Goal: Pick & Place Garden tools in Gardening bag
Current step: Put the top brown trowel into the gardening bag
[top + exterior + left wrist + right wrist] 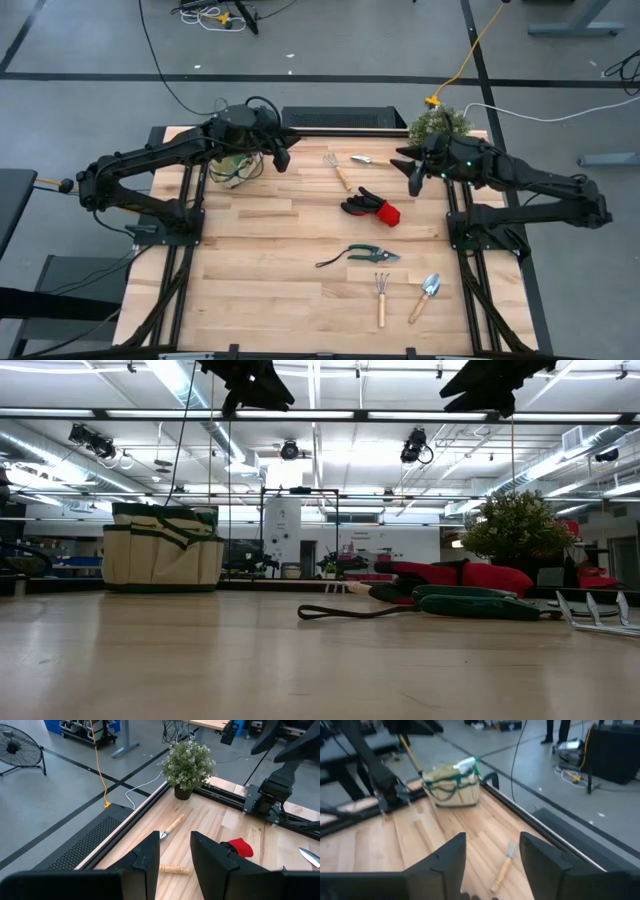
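The beige gardening bag (235,165) with green trim stands at the table's far left; a green-and-white spray bottle (467,764) sticks out of its top. My left gripper (281,156) hovers open just right of the bag, nothing between its fingers (150,857). My right gripper (415,181) hangs open in the air at the far right, beside the plant. On the table lie a wooden-handled fork (337,170), a small trowel (362,159), black-and-red gloves (371,207), pruning shears (365,255), a rake (381,296) and a silver trowel (428,295).
A bushy potted plant (440,122) stands at the far right corner, close behind my right gripper. Dark arm frames run along both side edges. Bare wood lies at the near left of the table (260,300).
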{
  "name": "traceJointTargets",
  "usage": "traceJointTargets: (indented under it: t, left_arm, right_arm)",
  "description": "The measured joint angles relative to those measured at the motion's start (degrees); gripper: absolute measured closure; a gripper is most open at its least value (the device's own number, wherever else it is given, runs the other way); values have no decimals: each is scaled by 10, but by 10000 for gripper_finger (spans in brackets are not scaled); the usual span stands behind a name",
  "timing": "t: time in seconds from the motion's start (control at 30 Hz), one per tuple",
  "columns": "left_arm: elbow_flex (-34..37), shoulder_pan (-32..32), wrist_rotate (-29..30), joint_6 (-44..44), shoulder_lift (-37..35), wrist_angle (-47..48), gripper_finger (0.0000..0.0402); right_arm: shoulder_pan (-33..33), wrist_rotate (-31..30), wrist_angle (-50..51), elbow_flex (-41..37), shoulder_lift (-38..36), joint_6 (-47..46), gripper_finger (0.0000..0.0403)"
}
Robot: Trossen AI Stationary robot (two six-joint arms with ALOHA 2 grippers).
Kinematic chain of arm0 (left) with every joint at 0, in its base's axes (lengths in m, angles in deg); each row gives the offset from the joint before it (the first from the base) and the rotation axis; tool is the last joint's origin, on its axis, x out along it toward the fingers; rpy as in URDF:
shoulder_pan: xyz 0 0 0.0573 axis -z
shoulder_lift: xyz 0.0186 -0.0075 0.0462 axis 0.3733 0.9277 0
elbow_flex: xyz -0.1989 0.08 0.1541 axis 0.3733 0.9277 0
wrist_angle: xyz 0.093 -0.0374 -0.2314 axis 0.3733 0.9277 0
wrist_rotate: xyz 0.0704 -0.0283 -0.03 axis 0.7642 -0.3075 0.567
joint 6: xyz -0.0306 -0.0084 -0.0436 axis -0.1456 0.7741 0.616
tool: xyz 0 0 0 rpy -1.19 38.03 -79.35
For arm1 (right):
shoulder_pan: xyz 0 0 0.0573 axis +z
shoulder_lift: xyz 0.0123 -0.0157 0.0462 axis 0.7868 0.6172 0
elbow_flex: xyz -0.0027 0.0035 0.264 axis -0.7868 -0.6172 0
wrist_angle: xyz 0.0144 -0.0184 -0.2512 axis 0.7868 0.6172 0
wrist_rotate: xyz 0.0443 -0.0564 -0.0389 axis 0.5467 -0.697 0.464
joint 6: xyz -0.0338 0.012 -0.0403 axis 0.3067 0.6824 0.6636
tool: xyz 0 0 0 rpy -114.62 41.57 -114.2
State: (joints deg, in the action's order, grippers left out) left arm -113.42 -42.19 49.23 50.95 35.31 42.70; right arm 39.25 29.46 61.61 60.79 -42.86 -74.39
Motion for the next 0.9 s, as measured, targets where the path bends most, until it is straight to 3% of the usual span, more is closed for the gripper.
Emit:
traceJointTargets:
  t: [0.37,0.9]
  left_arm:
    - [0,0,0,0,0,-1,287]
    - [0,0,0,0,0,-1,287]
  right_arm:
    - [-75,91,94,98,91,61,183]
    - [-214,185,139,107,179,178,183]
